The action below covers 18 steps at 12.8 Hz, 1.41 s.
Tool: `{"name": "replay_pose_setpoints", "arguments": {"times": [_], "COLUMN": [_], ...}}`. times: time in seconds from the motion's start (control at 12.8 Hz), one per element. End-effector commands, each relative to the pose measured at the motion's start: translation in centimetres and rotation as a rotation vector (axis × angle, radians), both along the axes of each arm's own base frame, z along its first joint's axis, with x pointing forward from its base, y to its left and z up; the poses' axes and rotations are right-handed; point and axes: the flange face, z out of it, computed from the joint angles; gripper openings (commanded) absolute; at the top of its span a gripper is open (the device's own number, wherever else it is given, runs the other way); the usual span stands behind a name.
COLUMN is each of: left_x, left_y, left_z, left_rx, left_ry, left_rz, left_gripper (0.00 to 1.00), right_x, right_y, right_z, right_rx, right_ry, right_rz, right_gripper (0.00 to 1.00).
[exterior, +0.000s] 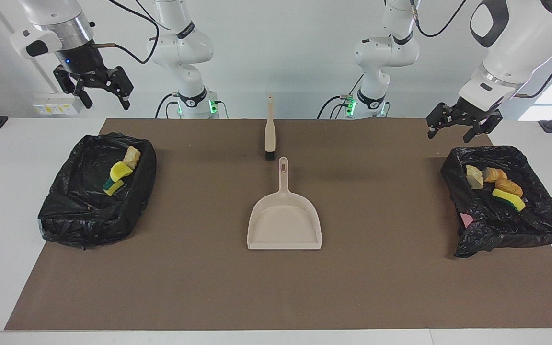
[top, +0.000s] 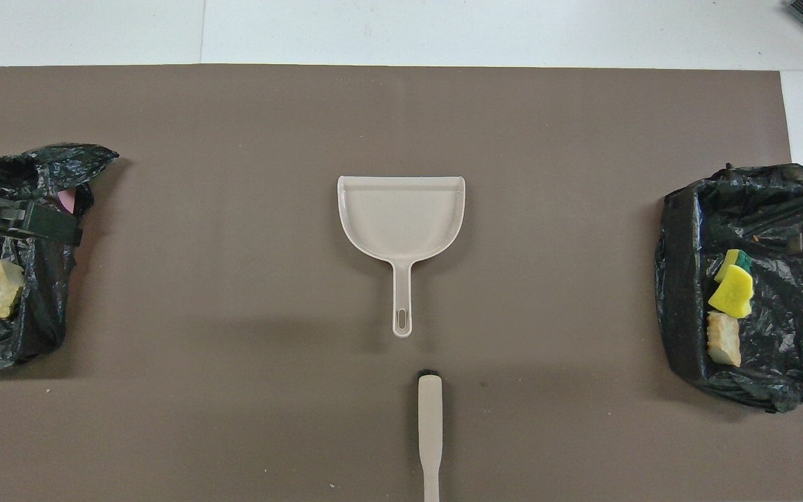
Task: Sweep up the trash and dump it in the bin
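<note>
I have both arms raised, neither holding anything. The left gripper [exterior: 459, 128] hangs with fingers spread high over the mat-side part of the bin [exterior: 539, 225] at the left arm's end of the table, wrist angled down from the arm's big white elbow. The right gripper [exterior: 97, 90] is up higher, fingers also spread, above the second bin [exterior: 65, 220], which sits at the right arm's end; the overhead view catches only a dark edge of it. My landmark is the dustpan [exterior: 284, 221], lying flat mid-mat, handle toward the robots. I count one dustpan, one brush [exterior: 270, 129], two bins lined with black bags, one brown mat [exterior: 276, 287]. The brush lies just nearer the robots than the dustpan's handle, bristle end toward it, not touching. The trash is seven pieces, all in the bins. From the dustpan toward the left arm's end: four pieces [exterior: 495, 186], one pale lump, two golden-brown bread lumps, one yellow sponge with green backing. Toward the right arm's end: three pieces [exterior: 121, 173], one pale lump, two yellow sponge scraps. I can read no writing or labels on anything.
</note>
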Motion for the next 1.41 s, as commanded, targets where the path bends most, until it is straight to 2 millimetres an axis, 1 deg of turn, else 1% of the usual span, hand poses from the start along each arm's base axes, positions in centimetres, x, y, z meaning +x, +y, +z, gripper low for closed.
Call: {"name": "replay_pose_setpoints", "arguments": {"times": [0.0, 0.08, 0.7, 1.02, 1.33], "left_x": [-0.6, -0.7, -0.8, -1.1, -1.1], "left_y": [0.6, 0.8, 1.1, 1.6, 1.7], "left_z": [1.9, 2.1, 1.9, 1.4, 1.4], "left_rx": [0.014, 0.014, 0.012, 0.013, 0.013], "left_ry": [-0.02, -0.022, -0.025, 0.003, 0.004], "left_rz": [-0.029, -0.026, -0.021, -0.011, -0.008], "left_gripper": [1.0, 1.0, 1.0, 1.0, 1.0], "right_x": [-0.6, -0.6, -0.6, -0.6, -0.6], "right_y": [0.1, 0.1, 0.1, 0.1, 0.2], "right_z": [-0.2, -0.2, -0.3, -0.1, -0.1], "right_rx": [0.002, 0.002, 0.002, -0.001, 0.002], "right_ry": [0.022, 0.025, 0.028, 0.021, 0.021], "right_rz": [-0.011, -0.011, -0.011, -0.015, -0.014], "right_gripper": [1.0, 1.0, 1.0, 1.0, 1.0]}}
